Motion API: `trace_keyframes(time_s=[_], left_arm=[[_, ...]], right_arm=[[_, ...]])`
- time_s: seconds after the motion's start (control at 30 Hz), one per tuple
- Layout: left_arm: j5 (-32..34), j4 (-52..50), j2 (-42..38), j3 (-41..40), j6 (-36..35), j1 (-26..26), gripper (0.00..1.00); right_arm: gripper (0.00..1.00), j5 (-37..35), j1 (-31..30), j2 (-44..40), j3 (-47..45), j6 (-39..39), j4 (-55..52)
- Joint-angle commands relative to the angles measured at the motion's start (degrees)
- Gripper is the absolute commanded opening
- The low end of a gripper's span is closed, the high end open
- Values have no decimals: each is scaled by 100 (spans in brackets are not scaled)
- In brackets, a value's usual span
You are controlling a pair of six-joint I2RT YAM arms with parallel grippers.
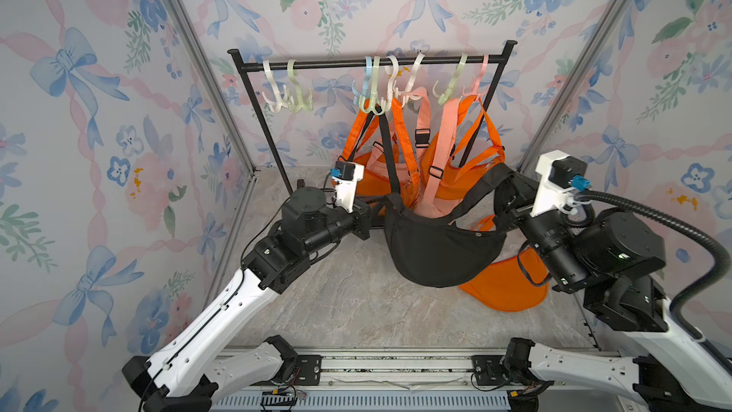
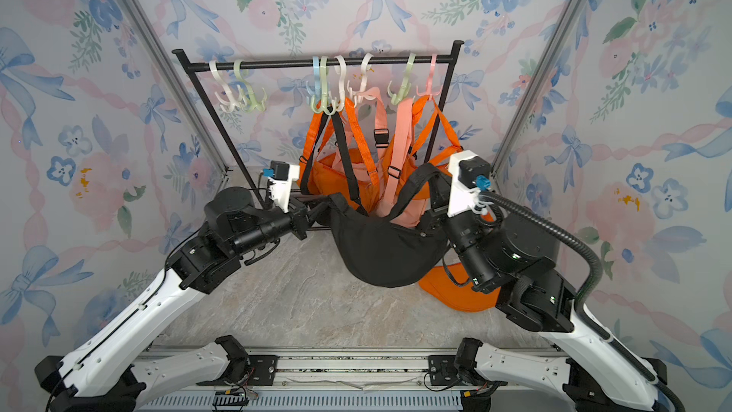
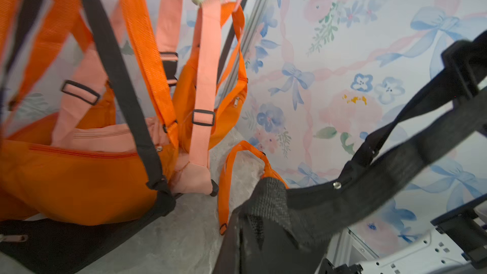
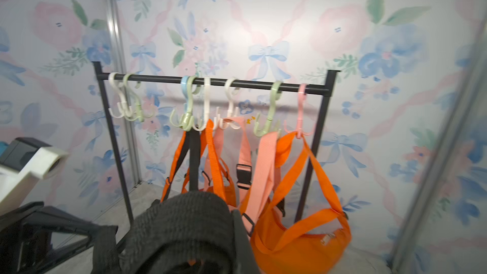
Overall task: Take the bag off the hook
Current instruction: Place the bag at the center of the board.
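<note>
Left gripper [image 1: 374,214]: fingers clenched on the black strap [image 1: 390,152] where its webbing meets the left end of the black sling bag [image 1: 439,251]. In the left wrist view the coarse webbing bunches over the fingers and hides their tips.

Right gripper [image 1: 504,202]: fingers likewise clamped on a wide loop of the same webbing. In the right wrist view the loop arches over the jaws and covers them.

You have the bag slung between the two grippers, in front of the rack and over the middle of the bench [image 1: 356,311], a little toward its right edge. It is a crescent-shaped pouch of matte black fabric with a zip along the top and a small metal stud by the seam. You cannot tell whether its belly touches the bench.

Two runs of another bag's black strap rise to the green hook [image 1: 374,107] on the black rail [image 1: 336,64]; the bag you hold is off the rack.

Behind it, orange and pink bags [image 1: 447,188] hang crowded together and their bodies overlap. Another orange bag [image 1: 507,287] lies on the bench, partly under the right arm.
</note>
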State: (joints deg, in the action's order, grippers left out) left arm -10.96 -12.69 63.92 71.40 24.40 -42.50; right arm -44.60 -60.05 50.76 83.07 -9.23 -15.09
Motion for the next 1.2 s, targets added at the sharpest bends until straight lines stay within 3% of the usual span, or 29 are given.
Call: trace_keyframes(time_s=[0.0,0.1,0.17,0.23,0.37,0.43,0.5,0.7,0.93,1.17], left_arm=[[-63,205,711,147,-153,-515,4],[-135,409,1233,271,-100,-860,4],[-324,585,1560,358,-11,-934,4],[-410,677,1880,514,58,-980,4],[-632,736,2549,921,133,-1073,4],[-786,743,2909,1145,176,-1116,3],[-867,740,3208,1297,220,-1120,3],[-538,808,4225,1839,144,-1105,2],[-395,619,5790,3007,171,-830,2],[-291,372,6431,3820,232,-447,2]], right_arm=[[0,-1755,29,-54,-10,-258,-171],[0,-2149,412,-93,-281,-1066,485],[0,-2013,1061,-123,-392,-920,440],[0,-1508,2074,-161,-471,-297,127],[0,453,4519,26,-380,1525,-843],[0,1332,5320,286,-294,2084,-1118],[0,1775,5733,554,-225,2344,-1233],[0,2184,6145,1584,-295,2425,-645],[0,2865,6579,3194,73,2675,-161],[0,3296,6720,4064,489,2598,333]])
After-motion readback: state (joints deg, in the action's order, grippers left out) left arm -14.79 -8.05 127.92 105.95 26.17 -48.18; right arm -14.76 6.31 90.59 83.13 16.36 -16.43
